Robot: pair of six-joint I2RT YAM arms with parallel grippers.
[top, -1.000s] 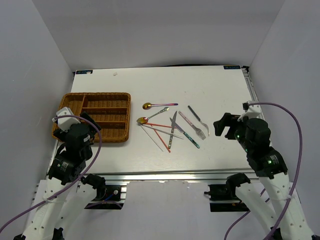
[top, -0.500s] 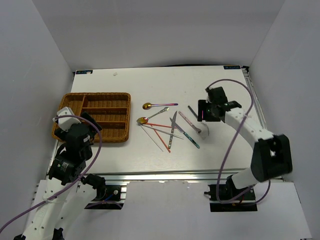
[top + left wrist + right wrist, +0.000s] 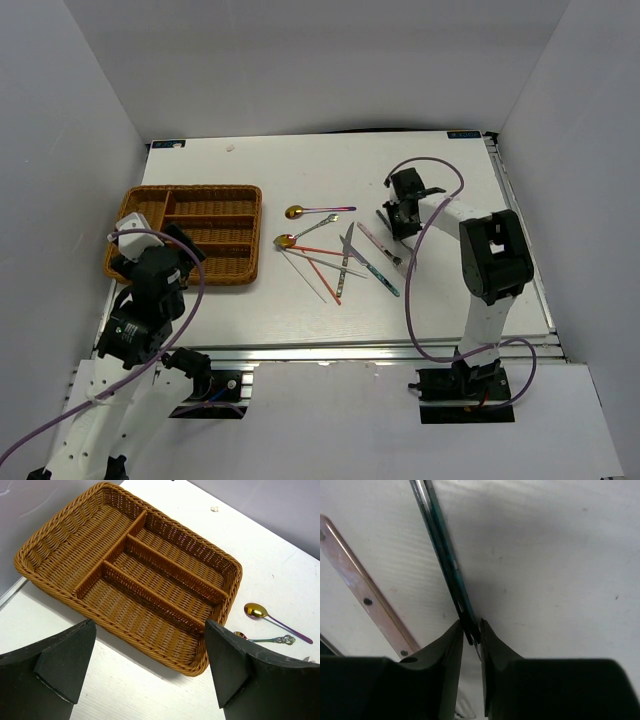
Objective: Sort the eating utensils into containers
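The eating utensils lie loose mid-table: two gold-bowled spoons [image 3: 296,212], a dark knife [image 3: 345,258], red and silver chopsticks [image 3: 322,272], a pinkish fork [image 3: 380,243] and a slim dark teal-handled fork [image 3: 440,550]. My right gripper [image 3: 471,630] is down at the table, its jaws pinched on that dark fork's handle; it sits near the fork's middle. The containers are the compartments of the brown wicker tray [image 3: 190,188], which hold nothing. My left gripper [image 3: 150,625] hangs open over the tray's near rim [image 3: 150,650].
The pinkish handle [image 3: 365,595] lies just left of the right fingers. One spoon [image 3: 256,611] sits close to the tray's right end. White walls enclose the table on three sides. The right arm's cable loops above the table's right side.
My right arm swung from the near right edge out to the dark fork, and its jaws closed from wide open onto the handle. The left arm stayed still.
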